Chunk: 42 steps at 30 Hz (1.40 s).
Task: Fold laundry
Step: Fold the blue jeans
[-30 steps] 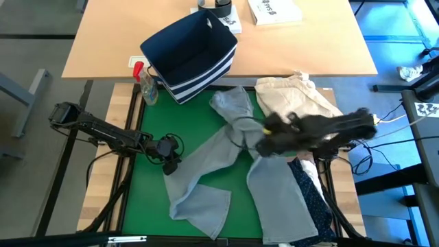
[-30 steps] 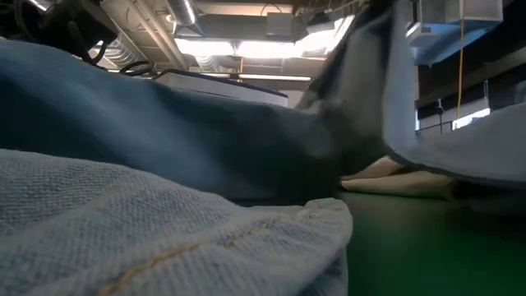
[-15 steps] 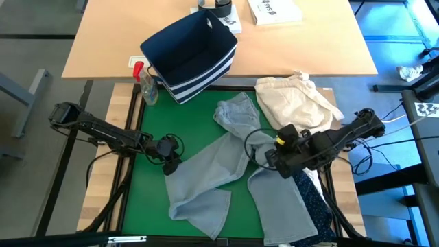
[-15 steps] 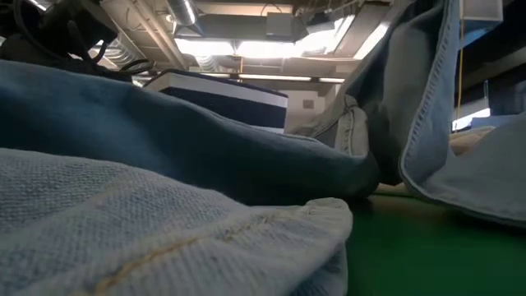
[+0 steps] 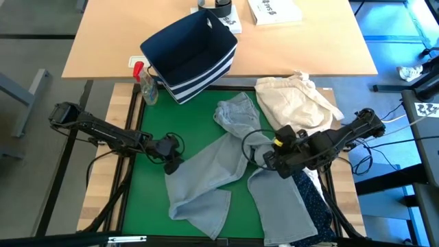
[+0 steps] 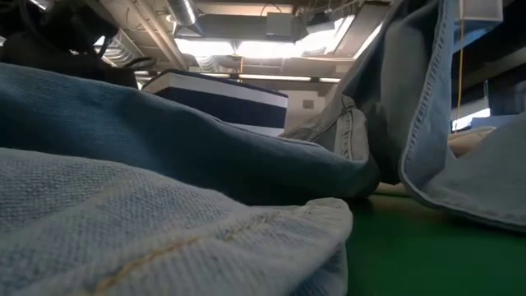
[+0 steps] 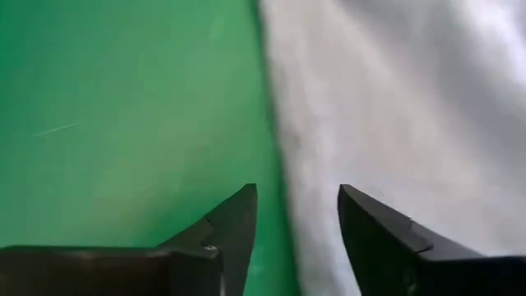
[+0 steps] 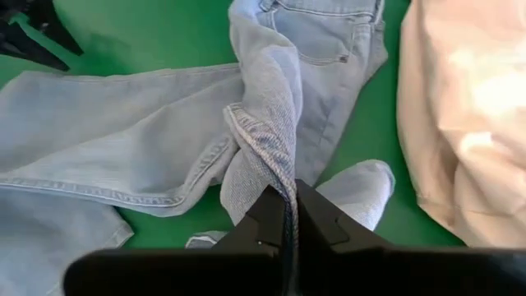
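Observation:
The light grey-blue jeans (image 5: 212, 171) lie crumpled on the green mat (image 5: 147, 199), waist toward the far edge and legs toward the near edge. My right gripper (image 8: 288, 205) is shut on a raised fold of them near the mat's middle (image 5: 264, 156). My left gripper (image 7: 296, 205) is open low over the mat at the left. One finger is over bare mat, the other over the long edge of the left leg (image 7: 279, 123). I cannot tell whether it touches. The low view is filled by jeans cloth (image 6: 164, 238). My right gripper pinches a bunched fold of the jeans (image 8: 275, 164) between its two shut fingers, several layers thick, below the seat. The fingers slant down from above, coming from the table's right. The fold stands up as a ridge under them. Waist and legs rest on the mat.
A cream-beige cloth bundle (image 5: 298, 103) lies at the mat's far right. A navy dotted garment (image 5: 312, 202) and white cloth (image 5: 310, 177) lie under my right arm. A navy striped bin (image 5: 188, 51) and a spray bottle (image 5: 145, 86) stand beyond the far edge.
My right gripper has moved toward the table's near edge, sunk a little and rolled its wrist, keeping the jeans fold. The waist part has been drawn in and bunched; the legs have stayed on the mat.

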Motion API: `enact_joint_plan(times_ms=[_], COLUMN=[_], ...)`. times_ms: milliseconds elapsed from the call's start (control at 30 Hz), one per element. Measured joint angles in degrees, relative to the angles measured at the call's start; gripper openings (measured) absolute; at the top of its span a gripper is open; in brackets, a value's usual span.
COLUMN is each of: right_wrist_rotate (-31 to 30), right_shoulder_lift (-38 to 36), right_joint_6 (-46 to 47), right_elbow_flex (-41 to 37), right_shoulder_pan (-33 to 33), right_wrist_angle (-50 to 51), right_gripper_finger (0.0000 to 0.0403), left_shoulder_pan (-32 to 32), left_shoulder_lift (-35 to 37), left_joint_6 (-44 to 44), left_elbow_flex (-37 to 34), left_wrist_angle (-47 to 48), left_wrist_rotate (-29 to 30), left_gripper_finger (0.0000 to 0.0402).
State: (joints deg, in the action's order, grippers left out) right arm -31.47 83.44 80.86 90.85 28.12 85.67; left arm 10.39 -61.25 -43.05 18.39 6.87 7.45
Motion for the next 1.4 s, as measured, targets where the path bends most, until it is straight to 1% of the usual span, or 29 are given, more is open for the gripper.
enact_joint_plan(times_ms=[67,167,300,367,467,633,700,767,833,900,967,1000,1033,1100,1167,1267,1333,1400], right_wrist_rotate=[-0.01,-0.01,-0.01,0.00,-0.01,-0.02,-0.06,-0.25,-0.25,0.19,1.52,2.43,3.31,4.62,5.65,6.72,6.87,5.92], right_shoulder_lift=[0.00,0.00,0.02,0.02,0.02,0.02,0.02,0.02,0.02,0.04,0.02,0.02,0.02,0.04,0.04,0.12,0.07,0.11], right_joint_6=[-0.19,-0.22,-0.28,-0.27,-0.26,-1.04,-1.64,-1.74,-1.84,-1.87,-1.87,-1.85,-1.81,-1.83,-1.86,-2.60,-3.28,-3.32], right_elbow_flex=[0.00,0.00,0.00,0.00,0.00,0.00,-0.03,-0.45,-1.23,-2.22,-3.67,-4.53,-5.38,-7.19,-9.34,-12.11,-13.80,-14.92], right_shoulder_pan=[0.00,0.00,-0.01,0.00,-0.02,-0.01,0.00,0.00,-0.01,0.00,0.00,0.00,0.00,0.05,0.03,0.00,-0.02,-0.14], right_wrist_angle=[-0.44,-0.44,-0.51,-0.60,-0.81,-0.78,-0.77,-0.96,-1.63,-1.89,-2.34,-2.76,-3.28,-4.94,-8.03,-11.77,-14.83,-16.13], right_gripper_finger=[0.0013,0.0012,0.0011,0.0012,0.0013,0.0014,0.0014,0.0014,0.0014,0.0014,0.0014,0.0014,0.0014,0.0014,0.0014,0.0014,0.0014,0.0014], left_shoulder_pan=[-0.04,-0.04,-0.99,-2.11,-4.55,-7.88,-8.77,-9.19,-9.22,-9.24,-9.38,-9.41,-9.17,-7.91,-5.95,-2.68,-0.54,1.97], left_shoulder_lift=[0.00,-0.04,-3.49,-7.03,-13.11,-24.23,-27.85,-30.84,-32.54,-32.89,-31.28,-29.42,-27.25,-20.99,-13.10,-1.96,2.94,6.08], left_joint_6=[0.02,-0.23,1.14,1.20,1.55,6.00,7.02,8.66,10.22,11.48,11.29,10.12,8.68,5.75,2.96,-4.14,-8.71,-12.32], left_elbow_flex=[0.00,0.00,0.07,0.08,0.29,2.97,4.45,5.91,6.86,7.17,7.23,7.21,7.08,6.95,6.59,6.64,6.64,6.60], left_wrist_angle=[-2.31,-5.85,-13.77,-17.43,-20.20,-26.83,-28.38,-28.82,-28.97,-28.47,-25.46,-21.71,-17.76,-7.53,4.80,20.56,28.07,31.47], left_wrist_rotate=[-1.03,-0.94,-0.91,-1.88,-2.59,-8.34,-10.10,-11.33,-12.03,-13.07,-15.73,-17.76,-19.18,-19.74,-17.46,-12.88,-11.92,-10.43], left_gripper_finger=[0.0179,0.0198,0.0206,0.0205,0.0200,0.0190,0.0180,0.0161,0.0127,0.0078,0.0025,0.0015,0.0014,0.0011,0.0006,0.0005,0.0005,0.0005])
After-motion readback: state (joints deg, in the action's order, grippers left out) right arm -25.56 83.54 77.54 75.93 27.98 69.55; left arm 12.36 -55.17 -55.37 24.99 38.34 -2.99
